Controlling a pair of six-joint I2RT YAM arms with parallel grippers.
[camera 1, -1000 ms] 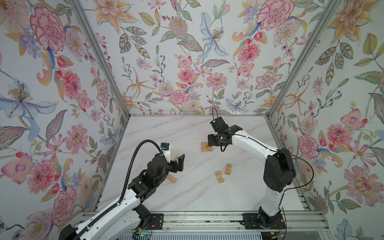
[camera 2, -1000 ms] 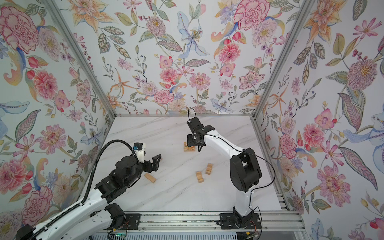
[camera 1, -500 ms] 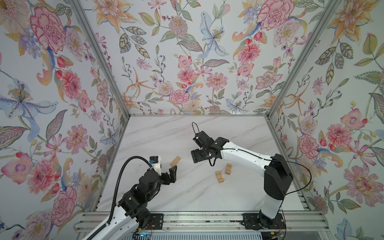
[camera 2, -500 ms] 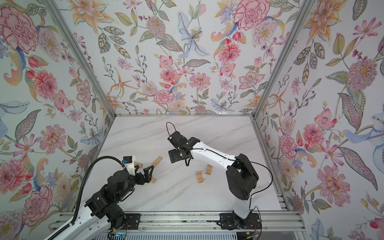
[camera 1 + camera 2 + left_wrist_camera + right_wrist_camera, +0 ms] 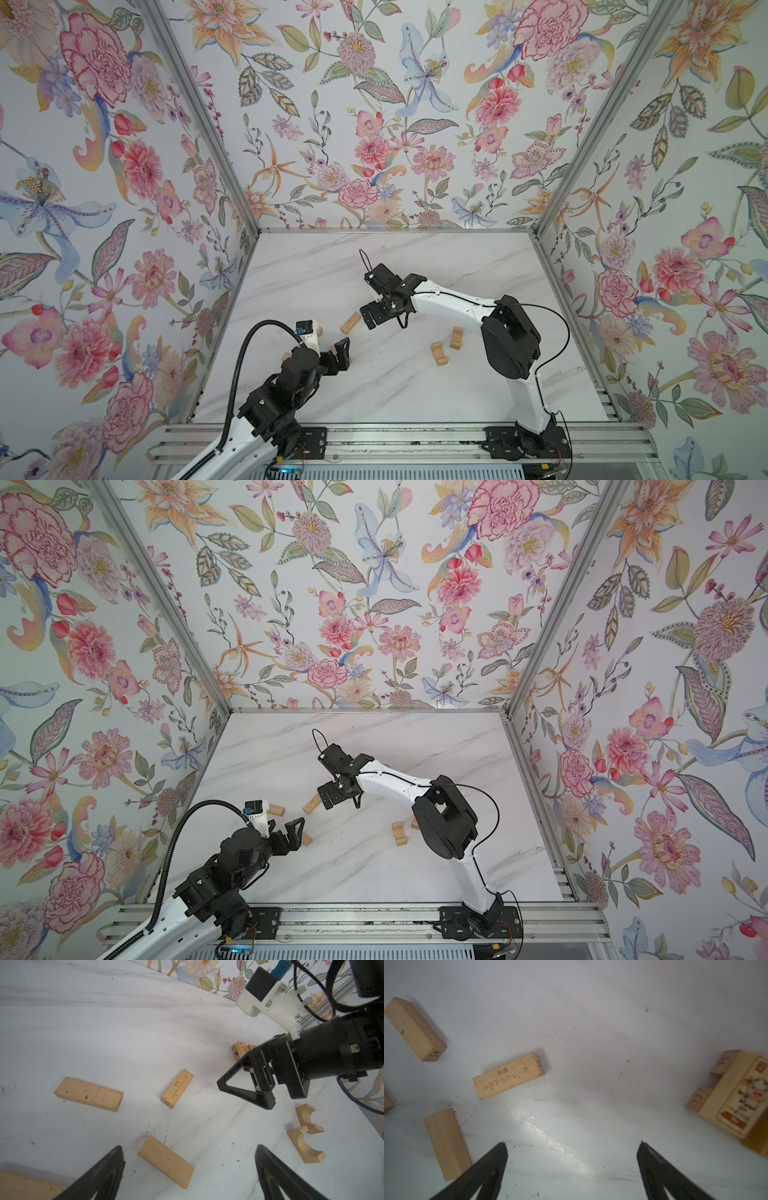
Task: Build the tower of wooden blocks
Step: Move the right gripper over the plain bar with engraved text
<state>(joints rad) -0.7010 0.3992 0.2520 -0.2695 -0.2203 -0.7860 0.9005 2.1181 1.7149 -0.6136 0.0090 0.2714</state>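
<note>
Stock on the table, as I read it from my screens.

Item 1, tower [image 5: 733, 1097]: a short stack with a cow-picture block lying across numbered bars. It stands mid-table just beyond the right gripper [image 5: 572, 1142], on its far-right side. Only the wrist views give it to me. In both top views the right arm covers it.

Item 2, engraved bar [image 5: 350, 323]: flat on the table, just left of the right gripper and clear of it. I can see its lettering in the wrist views alone.

Item 3, plain bars, all flat. The numbered bar [image 5: 413, 1028], marked "45" on its end, lies left of the engraved bar. The near bar [image 5: 166, 1160] lies just ahead of the left gripper [image 5: 189, 1148]. The cut-off bar [image 5: 25, 1186] sits at the frame edge.

Item 4, far arch [image 5: 456, 337] and near arch [image 5: 438, 354]: close together, right of centre. I cannot tell whether they touch. In a top view the right arm half hides the far one.

Item 5, grippers: both sets of fingers are spread wide with nothing between them.

Item 6, table [image 5: 415, 395]: white marble look with grey veins. The wrist views add dark specks that the top views do not resolve.

Item 7, walls [image 5: 374, 124]: floral paper on three sides with metal posts at the far corners. A rail [image 5: 395, 436] along the near edge carries both arm bases.
</note>
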